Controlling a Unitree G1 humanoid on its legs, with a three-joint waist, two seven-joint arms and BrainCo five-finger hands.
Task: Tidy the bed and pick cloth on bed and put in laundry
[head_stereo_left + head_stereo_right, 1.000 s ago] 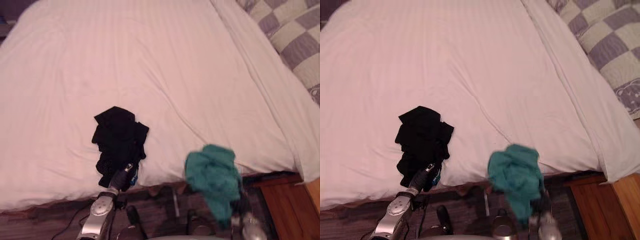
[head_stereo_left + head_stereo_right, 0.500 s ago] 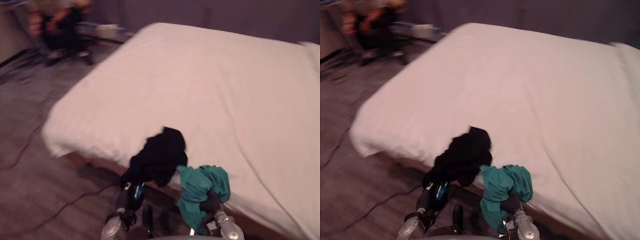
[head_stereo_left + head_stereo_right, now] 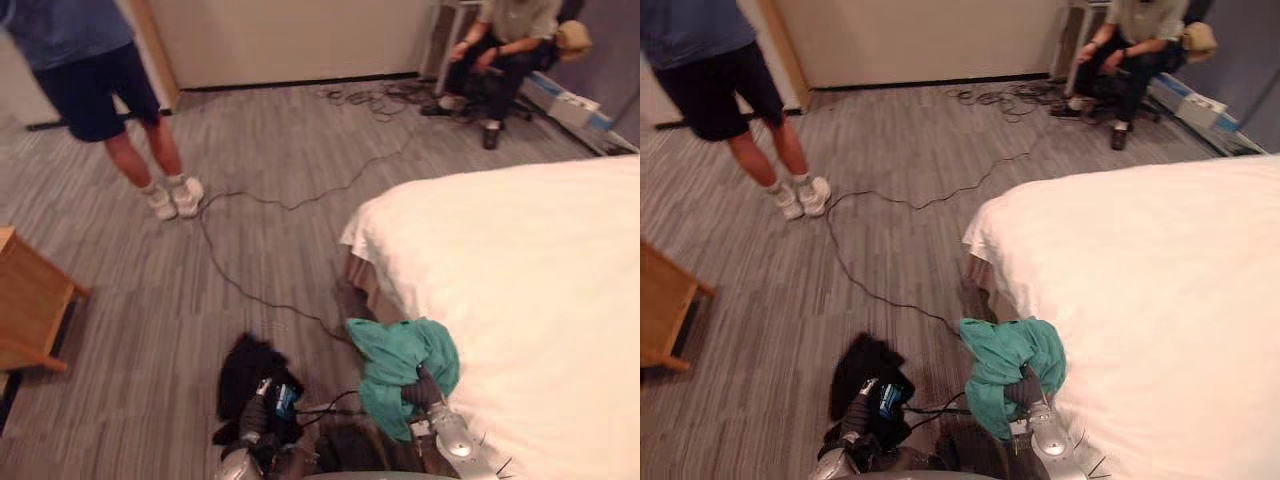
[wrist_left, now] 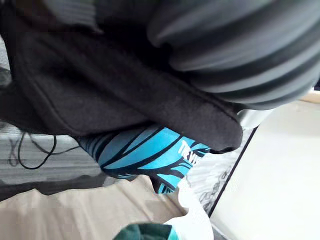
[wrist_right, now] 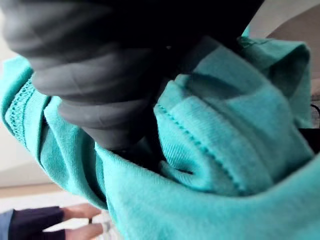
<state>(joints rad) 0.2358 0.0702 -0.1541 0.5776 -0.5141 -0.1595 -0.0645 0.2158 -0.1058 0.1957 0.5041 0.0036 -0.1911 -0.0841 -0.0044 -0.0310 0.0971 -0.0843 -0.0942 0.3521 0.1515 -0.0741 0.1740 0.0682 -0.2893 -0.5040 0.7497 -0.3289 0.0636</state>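
Currently L hand (image 3: 253, 415) is buried under black cloth (image 3: 243, 365), R hand (image 3: 421, 388) inside teal cloth (image 3: 395, 350); each grips its cloth. Both cloths hang over floor (image 3: 250, 180), just beside bed (image 3: 530, 270) corner. Blue patch (image 4: 142, 155) w/ white print, cut off, unreadable.

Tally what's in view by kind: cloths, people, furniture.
Cloths: 2 (black cloth, teal cloth)
People: 2 (standing person, seated person)
Furniture: 4 (bed, wooden furniture piece, chair, desk)
Total: 8
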